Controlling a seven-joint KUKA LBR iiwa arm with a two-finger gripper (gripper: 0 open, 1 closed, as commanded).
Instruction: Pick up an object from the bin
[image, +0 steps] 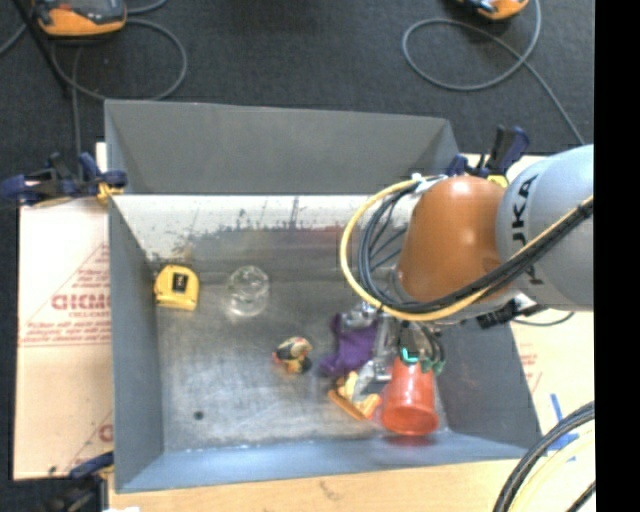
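1. A dark floor (300, 60) crossed by black floor cables (470, 62) is seen around a grey metal bin (280, 150). Its sloped walls are judged to let loose things settle onto the flat bottom.
2. The arm (555, 225) is brought in from the right of the frame. Its wrist is hidden under an orange cover (450, 240) ringed by looped arm cables (352, 250), and it is positioned over the lower right part of the bin.
3. The jaws are set low beneath that cover, inside a small cluster. A purple soft-looking thing (350, 345) is found just to their left, a flat orange piece (355, 405) below and to the left, and a red-orange cup (410, 405) just beside them at the lower right.
4. Whether the jaws are released or clenched cannot be told, since much of them is covered by the wrist. Nothing is clearly seen between them, so no hold is claimed.
5. The thing to be picked is judged to be one of this cluster, most likely the purple thing or the red-orange cup, as these are nearest.
6. Three other things are left well apart from the jaws:
   - a yellow tape measure (176, 287) by the left wall;
   - a clear glass (246, 290) near it;
   - a small yellow-and-black toy (292, 355) toward the middle.
7. Because the cluster is packed close near the lower right wall, a neighbour could be nudged or caught along with the chosen thing.
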